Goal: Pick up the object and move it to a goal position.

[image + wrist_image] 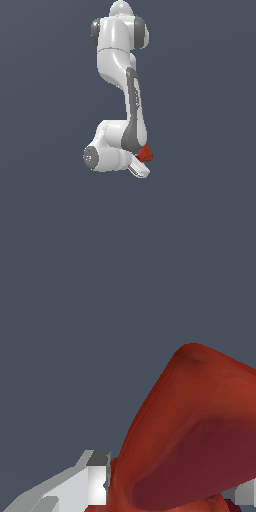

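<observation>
The arm hung folded in front of a plain dark-grey backdrop, and the gripper sat at its lower end, turned toward the exterior view's right. The red toy drill was tucked against the gripper there, only a small red corner of it showing past the grey wrist.

In the wrist view the toy drill filled the lower right of the picture, red-orange above and darker red lower down. A pale finger pressed against it on one side, and a second finger showed just at the frame's edge on the other. The jaws were pinched on the drill, with it wedged between them (the contact on the far finger was cut off by the frame, so only the near one was plainly touching).

Judged from this, the pick-up seemed done: the drill was off any support, and no table or floor was visible under it in either view. What remained was the carry to the goal. No goal marker showed in either picture, so how close the drill was to it could not be told. The grip looked to sit low on the drill, with most of its bulk sticking out beyond the fingers, so it might twist during the move.
</observation>
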Motion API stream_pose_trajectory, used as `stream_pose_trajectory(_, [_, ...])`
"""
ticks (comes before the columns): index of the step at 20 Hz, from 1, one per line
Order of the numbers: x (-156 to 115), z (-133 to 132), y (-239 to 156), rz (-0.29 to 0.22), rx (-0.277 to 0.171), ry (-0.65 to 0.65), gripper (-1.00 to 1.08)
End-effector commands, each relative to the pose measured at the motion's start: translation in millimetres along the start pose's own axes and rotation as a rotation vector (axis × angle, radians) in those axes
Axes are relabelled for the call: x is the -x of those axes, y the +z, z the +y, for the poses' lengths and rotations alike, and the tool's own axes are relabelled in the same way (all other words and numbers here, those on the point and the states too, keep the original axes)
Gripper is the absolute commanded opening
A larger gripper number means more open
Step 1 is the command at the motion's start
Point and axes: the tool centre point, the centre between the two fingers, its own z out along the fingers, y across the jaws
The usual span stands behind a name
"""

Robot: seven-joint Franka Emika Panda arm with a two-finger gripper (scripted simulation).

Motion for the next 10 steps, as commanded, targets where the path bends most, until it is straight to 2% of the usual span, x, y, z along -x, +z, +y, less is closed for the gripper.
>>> stream_pose_trajectory(1, [0.6,0.0,-0.8,0.0,0.0,0.0,-1.0])
stream_pose_trajectory(10, [24.6,-5.4,-26.2,0.0,0.0,0.0,-1.0])
